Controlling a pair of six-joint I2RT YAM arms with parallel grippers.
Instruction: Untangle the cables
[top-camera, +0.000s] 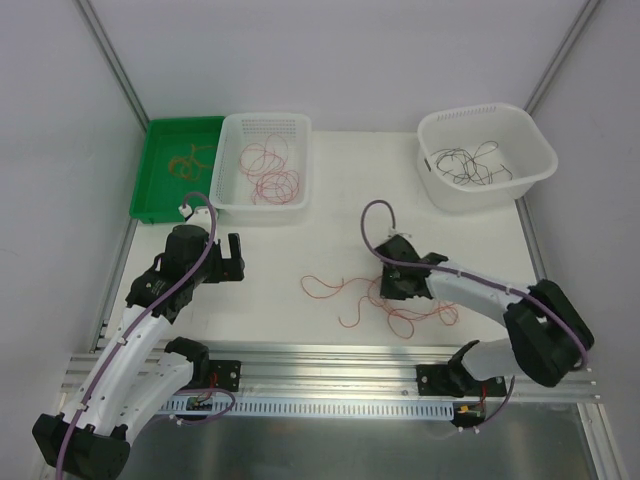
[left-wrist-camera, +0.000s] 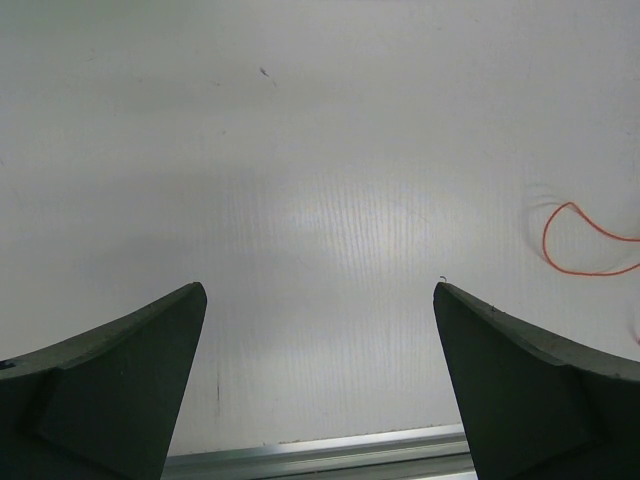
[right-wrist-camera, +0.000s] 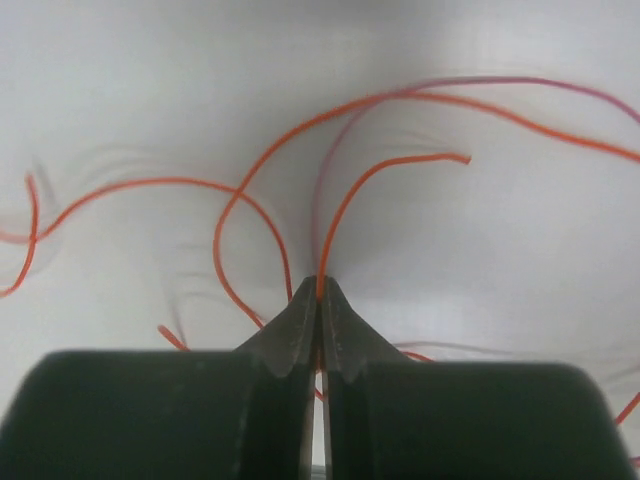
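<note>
Left gripper (top-camera: 232, 258): we find it on the near left, over a bare part of the white table (top-camera: 270, 300); in its own wrist view its fingers (left-wrist-camera: 130, 370) stand spread wide, with only table surface between them

Right gripper (top-camera: 392, 285): we see it near the middle of the table, down among the loose wires; in its wrist view the fingertips (right-wrist-camera: 295, 330) are pressed together, pinching one red cable (right-wrist-camera: 345, 205) that rises from between the tips and curls off to the right

Loose cables (top-camera: 320, 291): thin red wires lie in a tangle on the table, some under and just beside the right gripper, spreading from its left round to its near right; we also catch one red loop (left-wrist-camera: 560, 215) at the right edge of the left wrist view

Green tray (top-camera: 145, 190): far left corner of the table, just beside the white basket; it holds orange-tan cables (top-camera: 190, 160) in a few loose coils

White basket (top-camera: 262, 210): perforated walls, just right of the green tray, beyond the left gripper; it holds red cables (top-camera: 272, 175) curled in loose loops on its floor

White tub (top-camera: 535, 160): far right, well apart from the basket; it holds black cables (top-camera: 478, 165) curling across its bottom
</note>
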